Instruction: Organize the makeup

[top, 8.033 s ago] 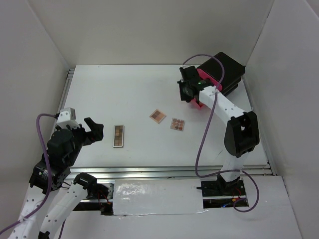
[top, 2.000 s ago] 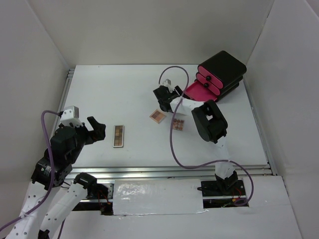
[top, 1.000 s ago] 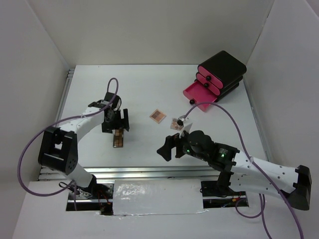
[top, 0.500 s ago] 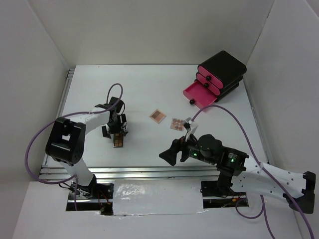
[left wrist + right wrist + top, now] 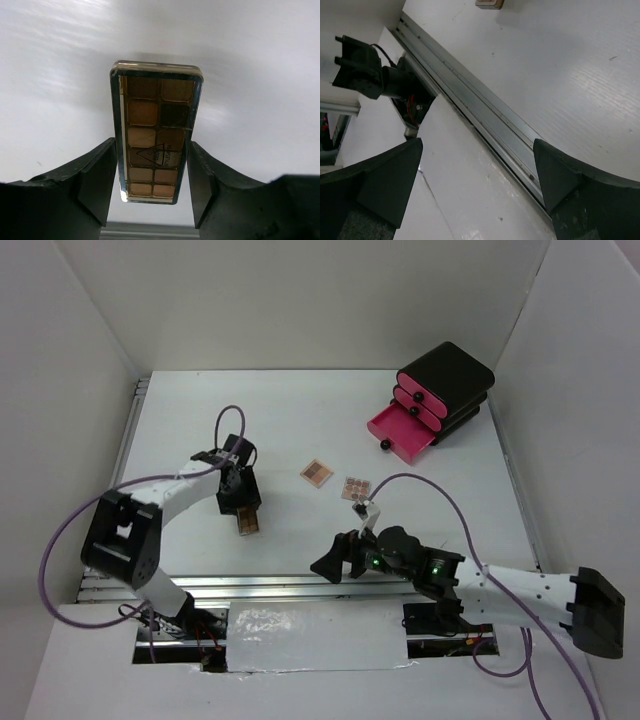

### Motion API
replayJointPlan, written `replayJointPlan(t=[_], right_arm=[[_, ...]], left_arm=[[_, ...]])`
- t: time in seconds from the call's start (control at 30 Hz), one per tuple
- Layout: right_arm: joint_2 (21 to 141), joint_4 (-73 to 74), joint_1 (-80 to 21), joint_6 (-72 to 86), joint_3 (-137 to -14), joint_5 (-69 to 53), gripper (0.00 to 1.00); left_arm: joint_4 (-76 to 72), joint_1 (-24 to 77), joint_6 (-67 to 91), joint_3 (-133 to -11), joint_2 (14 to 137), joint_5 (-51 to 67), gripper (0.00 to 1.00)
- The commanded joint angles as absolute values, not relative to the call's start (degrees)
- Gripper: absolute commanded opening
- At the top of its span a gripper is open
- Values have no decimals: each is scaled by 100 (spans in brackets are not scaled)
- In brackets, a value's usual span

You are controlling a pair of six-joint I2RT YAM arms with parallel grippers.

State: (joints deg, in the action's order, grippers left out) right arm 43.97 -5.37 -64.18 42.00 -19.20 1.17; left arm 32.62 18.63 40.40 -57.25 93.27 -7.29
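From above: left end effector [image 5: 240, 502] pinches the narrow palette [image 5: 248, 523] at the table's [image 5: 300, 410] left side. Best lifted level, then carried to the open pink drawer [image 5: 398, 430].

Left wrist: fingers [image 5: 97, 180] squeeze its long edges; triangle sticker [image 5: 156, 154], print unreadable.

Right wrist: right end effector [image 5: 475, 190] spread, empty.
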Motion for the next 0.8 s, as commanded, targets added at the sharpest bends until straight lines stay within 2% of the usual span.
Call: replayJointPlan(t=[0.0,0.1,0.2,0.23,0.33,0.67,0.77], right_arm=[[5096,-2500,-6469,4772,-1819,175,100],[5703,-3417,-6460,4781,-1845,176,99],[6107,-3717,-6469,4667,-2082,298,92],[6178,-3805,-6469,4545,-2135,316,85],[6267,-4226,-6469,4316,-2180,422,74],[6337,-4123,-6460,4069,-2505,1405,59],[6381,-4279,-6451,4148,-2365,1582,51]], left_arm=[[3609,2686,5391,-5984,8141,-807,0],[4295,3479,6289,-6677,7560,-1642,0],[4771,4007,6836,-7161,7427,-2056,0],[4999,4086,6907,-7250,7453,-2083,0],[5194,4429,7066,-7444,7541,-2083,0],[4580,5185,7225,-7251,7532,-1767,0],[4448,5203,7190,-7172,7480,-1696,0]])
